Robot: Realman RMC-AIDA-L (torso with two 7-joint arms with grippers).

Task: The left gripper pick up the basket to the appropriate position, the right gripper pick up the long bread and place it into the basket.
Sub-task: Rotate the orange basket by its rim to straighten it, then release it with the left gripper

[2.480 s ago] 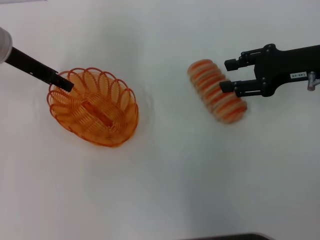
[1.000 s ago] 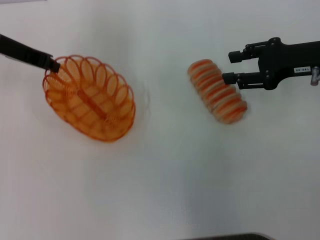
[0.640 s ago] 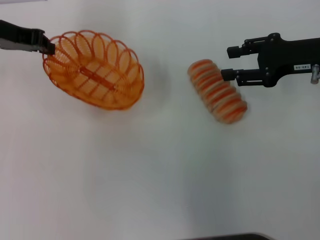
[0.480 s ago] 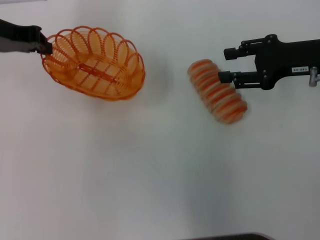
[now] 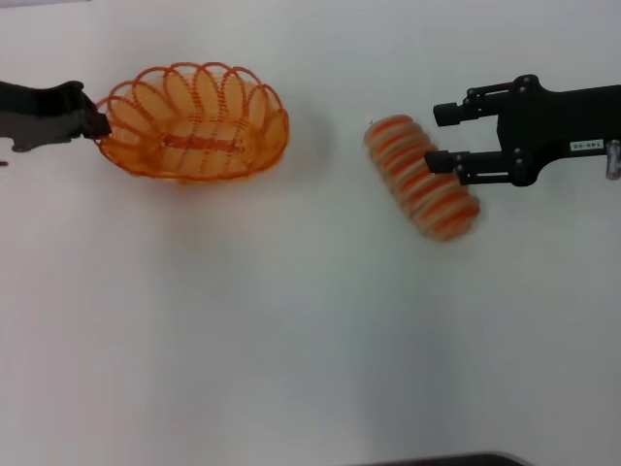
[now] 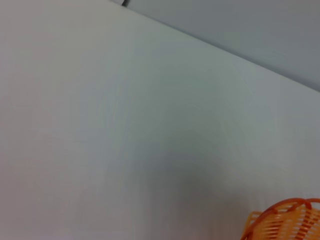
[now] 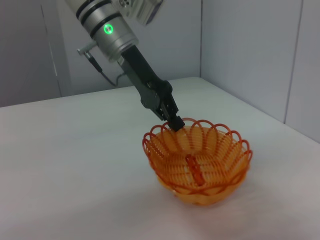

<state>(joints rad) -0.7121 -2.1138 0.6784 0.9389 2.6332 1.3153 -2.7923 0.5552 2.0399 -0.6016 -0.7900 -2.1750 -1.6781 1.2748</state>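
Note:
The orange wire basket (image 5: 194, 121) is at the far left of the white table, its long axis running left to right. My left gripper (image 5: 97, 122) is shut on the basket's left rim; the right wrist view shows this grip (image 7: 175, 121) on the rim of the basket (image 7: 197, 160). A bit of the basket (image 6: 282, 220) shows in the left wrist view. The long bread (image 5: 422, 178) lies diagonally on the table at the right. My right gripper (image 5: 439, 138) is open at the bread's far right side, its lower finger over the loaf's edge, holding nothing.
The white table (image 5: 291, 330) spreads wide between basket and bread and toward the front. A dark edge (image 5: 437, 459) shows at the bottom of the head view. Grey walls (image 7: 250, 50) stand beyond the table.
My left gripper has carried the basket toward the far side and turned it until it lies left to right. The right gripper has stayed open by the bread, shifting only slightly. The bread has not moved.

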